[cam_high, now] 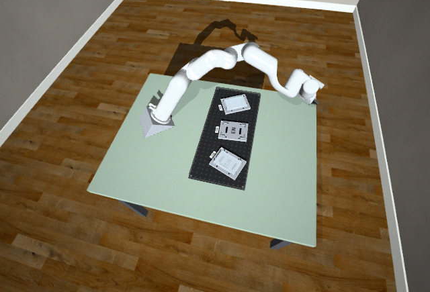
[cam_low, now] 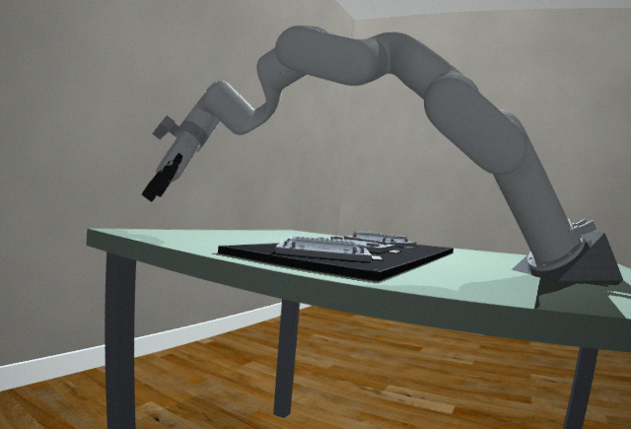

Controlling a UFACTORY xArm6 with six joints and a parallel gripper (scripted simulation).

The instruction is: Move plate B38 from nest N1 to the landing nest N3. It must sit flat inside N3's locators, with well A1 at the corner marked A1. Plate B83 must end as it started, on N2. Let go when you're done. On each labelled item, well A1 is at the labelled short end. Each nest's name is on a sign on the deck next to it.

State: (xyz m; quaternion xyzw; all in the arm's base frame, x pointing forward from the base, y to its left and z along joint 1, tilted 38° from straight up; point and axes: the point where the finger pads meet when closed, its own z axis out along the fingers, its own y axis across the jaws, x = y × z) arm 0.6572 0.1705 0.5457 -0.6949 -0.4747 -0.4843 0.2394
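Note:
A black deck (cam_high: 254, 150) (cam_low: 423, 253) lies in the middle of the green table (cam_high: 156, 164) (cam_low: 153, 241) and carries three nests in a row. The far nest holds a white well plate (cam_high: 235, 103) (cam_low: 323, 247). The middle nest (cam_high: 233, 131) is empty, with its corner locators showing. The near nest holds a second plate (cam_high: 227, 162) (cam_low: 380, 237), turned at an angle. Small signs (cam_high: 217, 129) stand to the left of each nest; the labels are too small to read. My gripper (cam_high: 314, 101) (cam_low: 153, 190) is open and empty. It hangs high over the table's far right corner, well away from the deck.
The arm's base (cam_high: 158, 122) (cam_low: 560, 255) stands on a grey wedge at the table's far left. The arm arches over the table's far edge. The table's edges drop to a wooden floor on all sides.

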